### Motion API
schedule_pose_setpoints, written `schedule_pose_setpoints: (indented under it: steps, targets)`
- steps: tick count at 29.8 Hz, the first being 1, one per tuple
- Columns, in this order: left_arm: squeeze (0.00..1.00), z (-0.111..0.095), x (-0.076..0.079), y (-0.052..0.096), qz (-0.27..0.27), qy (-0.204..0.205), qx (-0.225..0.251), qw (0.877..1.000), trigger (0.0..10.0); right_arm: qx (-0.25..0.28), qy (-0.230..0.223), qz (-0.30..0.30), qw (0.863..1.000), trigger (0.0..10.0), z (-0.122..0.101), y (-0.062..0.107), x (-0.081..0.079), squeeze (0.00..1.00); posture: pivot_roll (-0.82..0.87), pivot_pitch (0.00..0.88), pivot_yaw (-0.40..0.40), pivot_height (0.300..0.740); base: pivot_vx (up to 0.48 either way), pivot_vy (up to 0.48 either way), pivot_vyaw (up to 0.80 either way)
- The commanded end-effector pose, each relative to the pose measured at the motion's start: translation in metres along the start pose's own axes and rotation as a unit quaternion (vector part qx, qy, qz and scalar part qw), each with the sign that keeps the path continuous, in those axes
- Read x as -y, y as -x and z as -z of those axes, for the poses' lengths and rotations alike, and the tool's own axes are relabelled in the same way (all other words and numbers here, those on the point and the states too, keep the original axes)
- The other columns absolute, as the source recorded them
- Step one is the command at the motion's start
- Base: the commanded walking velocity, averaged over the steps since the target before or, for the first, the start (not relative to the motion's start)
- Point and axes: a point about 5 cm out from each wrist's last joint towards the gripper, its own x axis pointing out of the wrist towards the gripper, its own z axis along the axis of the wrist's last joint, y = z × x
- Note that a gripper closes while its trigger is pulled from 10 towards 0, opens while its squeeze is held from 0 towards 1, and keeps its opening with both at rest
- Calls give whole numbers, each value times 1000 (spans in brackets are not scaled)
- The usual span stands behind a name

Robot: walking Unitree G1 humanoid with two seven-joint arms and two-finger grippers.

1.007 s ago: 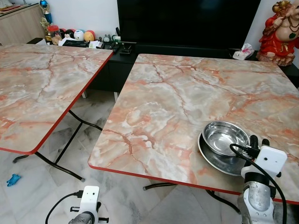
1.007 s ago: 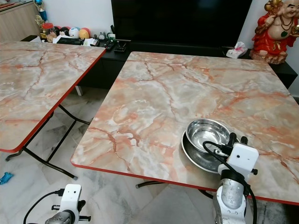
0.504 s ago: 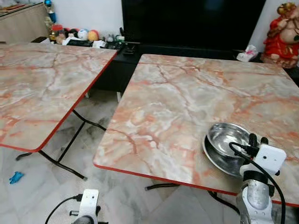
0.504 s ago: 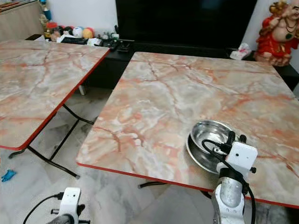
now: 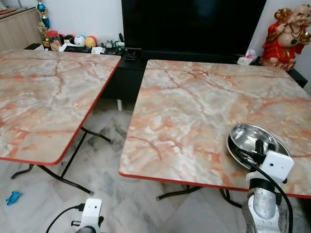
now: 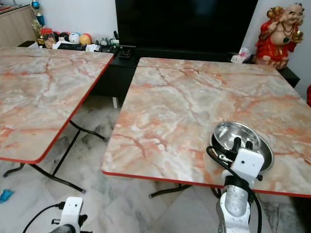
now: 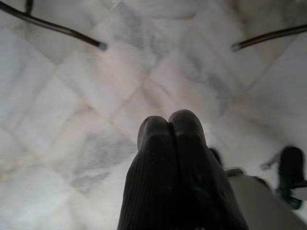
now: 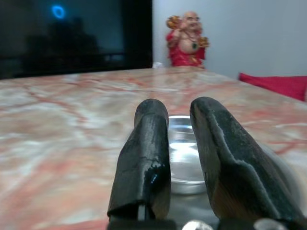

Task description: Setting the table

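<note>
A shiny steel bowl (image 5: 249, 138) sits in a shallow steel plate (image 6: 265, 156) near the front right corner of the marble-pattern table (image 5: 194, 107). My right gripper (image 6: 243, 144) hovers at the plate's near rim, pointing at the bowl. Its fingers (image 8: 144, 158) stand side by side with a narrow gap, open, and the bowl (image 8: 182, 158) shows between them. My left gripper (image 7: 169, 124) hangs low beside the table, shut, pointing at the tiled floor.
A second marble-pattern table (image 5: 43, 92) stands to the left, with a floor gap and black folding legs (image 5: 63, 170) between the two. Behind are a dark TV (image 5: 189, 24), a low black cabinet and a red statue (image 5: 284, 31). A blue scrap (image 5: 13, 196) lies on the floor.
The whole picture has shifted, so the camera moved; the tables now sit further right in view. My right gripper has moved from the plate's right rim to its near rim. The bowl and plate rest where they were.
</note>
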Motion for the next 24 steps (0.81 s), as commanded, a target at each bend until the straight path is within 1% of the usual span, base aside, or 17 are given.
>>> schedule_pose_setpoints:
  steps: [1, 7, 16, 24]
  targets:
    - [0, -2, 2, -1, 3, 1, -3, 1000, 10000, 3, 2, 1, 1000, 10000, -3, -5, 1, 0, 17, 0, -1, 740, 0, 360, 0]
    - [0, -5, 4, -2, 2, 7, 2, 1000, 10000, 4, 2, 0, 1000, 10000, -5, -9, 1, 0, 37, 0, -4, 740, 0, 373, 0]
    - [0, -5, 6, -2, 1, 12, 2, 1000, 10000, -5, 1, -5, 1000, 10000, -1, -5, -3, 0, 36, 0, -7, 740, 0, 376, 0]
    - [0, -4, 7, -2, 2, 14, 2, 1000, 10000, -7, -1, -12, 1000, 10000, -1, -5, -7, 0, 35, 0, -9, 740, 0, 379, 0]
